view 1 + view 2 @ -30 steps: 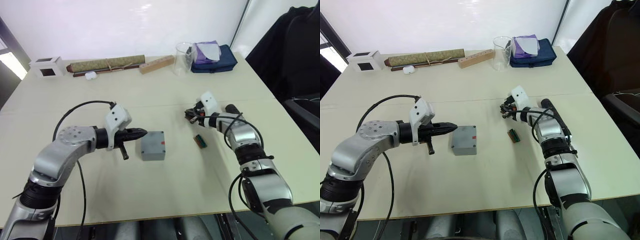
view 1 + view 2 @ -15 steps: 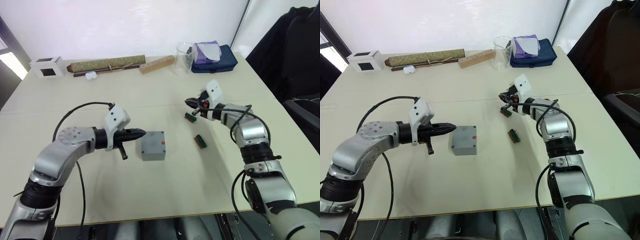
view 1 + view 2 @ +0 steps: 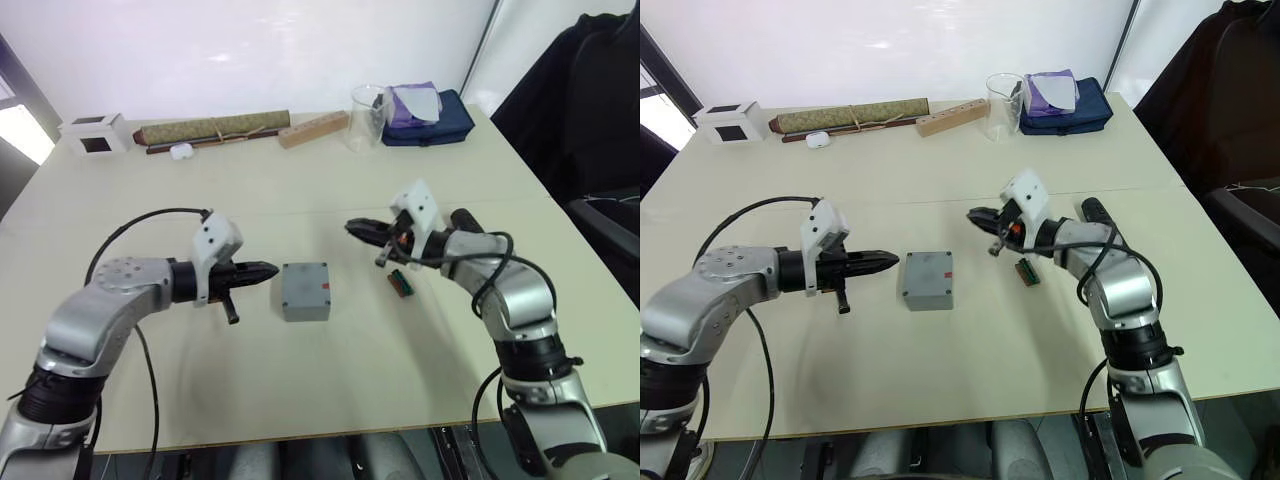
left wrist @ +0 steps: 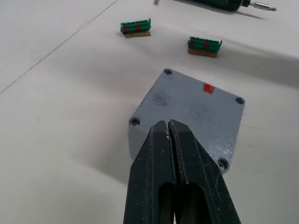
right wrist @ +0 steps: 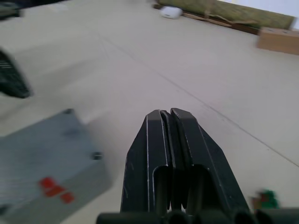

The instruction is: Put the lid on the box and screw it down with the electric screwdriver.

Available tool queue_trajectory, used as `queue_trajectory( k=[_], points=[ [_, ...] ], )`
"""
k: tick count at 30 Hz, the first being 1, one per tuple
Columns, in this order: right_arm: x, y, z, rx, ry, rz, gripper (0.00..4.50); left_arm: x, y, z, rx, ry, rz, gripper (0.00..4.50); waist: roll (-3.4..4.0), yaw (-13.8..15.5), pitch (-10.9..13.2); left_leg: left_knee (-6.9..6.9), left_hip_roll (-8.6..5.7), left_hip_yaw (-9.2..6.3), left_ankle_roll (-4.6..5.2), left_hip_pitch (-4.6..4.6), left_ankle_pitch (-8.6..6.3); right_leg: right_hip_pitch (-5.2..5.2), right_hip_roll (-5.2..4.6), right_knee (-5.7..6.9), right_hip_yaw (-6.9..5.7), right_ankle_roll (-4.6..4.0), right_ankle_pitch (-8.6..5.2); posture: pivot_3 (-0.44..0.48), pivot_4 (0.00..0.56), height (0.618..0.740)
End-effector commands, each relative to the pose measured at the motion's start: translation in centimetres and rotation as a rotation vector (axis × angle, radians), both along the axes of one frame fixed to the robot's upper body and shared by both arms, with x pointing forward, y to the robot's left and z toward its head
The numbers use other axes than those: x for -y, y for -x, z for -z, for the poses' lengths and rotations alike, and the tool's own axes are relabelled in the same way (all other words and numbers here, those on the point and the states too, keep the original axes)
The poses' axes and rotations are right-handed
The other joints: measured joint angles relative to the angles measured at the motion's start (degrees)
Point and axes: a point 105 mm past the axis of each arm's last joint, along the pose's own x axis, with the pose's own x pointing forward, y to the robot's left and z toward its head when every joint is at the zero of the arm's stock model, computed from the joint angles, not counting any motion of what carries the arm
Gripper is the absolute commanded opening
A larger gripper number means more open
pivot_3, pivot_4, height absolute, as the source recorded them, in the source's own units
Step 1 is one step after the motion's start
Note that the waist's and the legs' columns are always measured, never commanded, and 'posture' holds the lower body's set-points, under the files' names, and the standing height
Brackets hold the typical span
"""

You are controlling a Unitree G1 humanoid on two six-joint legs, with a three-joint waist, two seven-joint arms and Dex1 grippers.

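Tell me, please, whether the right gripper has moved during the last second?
Yes. The right gripper has swung toward the robot's left, closing on the grey box, which stayed put.

We see 2 arms of silver-grey rounded shells with black joints and looping black cables. A white angular housing tops each wrist. The left gripper [image 3: 268, 269] and right gripper [image 3: 352, 226] have tapered black fingers.

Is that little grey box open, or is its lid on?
Lid on: the box shows a flat grey top with screws at its corners.
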Motion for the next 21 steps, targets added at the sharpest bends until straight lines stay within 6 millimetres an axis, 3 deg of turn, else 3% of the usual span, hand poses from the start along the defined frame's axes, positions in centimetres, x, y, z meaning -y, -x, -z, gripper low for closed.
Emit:
queue_trajectory(
  k=[1, 9, 21],
  points=[
    [-2.5, 2.0, -0.4, 0.031, -0.02, -0.104, 0.09, -0.4, 0.9, -0.9, -0.013, 0.051, 0.023, 0.0, 0.0, 0.0, 0.0, 0.0, 0.0, 0.0, 0.0, 0.01, 0.0, 0.0, 0.0, 0.0, 0.0, 0.0, 0.0, 0.0, 0.15, 0.74],
    [-2.9, 1.8, 1.7, -0.009, 0.035, -0.098, 0.09, -0.6, 0.9, -1.2, -0.016, 0.115, -0.009, 0.0, -0.02, 0.2, 0.0, 0.04, -0.02, 0.01, -0.01, -0.01, 0.0, 0.01, -0.05, -0.01, 0.0, 0.0, 0.0, 0.0, 0.15, 0.74],
    [-2.1, 0.7, 2.0, -0.007, 0.05, -0.053, 0.09, -0.4, 0.7, -1.1, -0.02, 0.117, -0.013, 0.0, -0.02, 0.1, 0.0, 0.02, -0.01, 0.01, -0.01, 0.0, 0.0, 0.0, -0.02, -0.01, 0.0, 0.0, 0.0, 0.0, 0.15, 0.74]
  ],
)
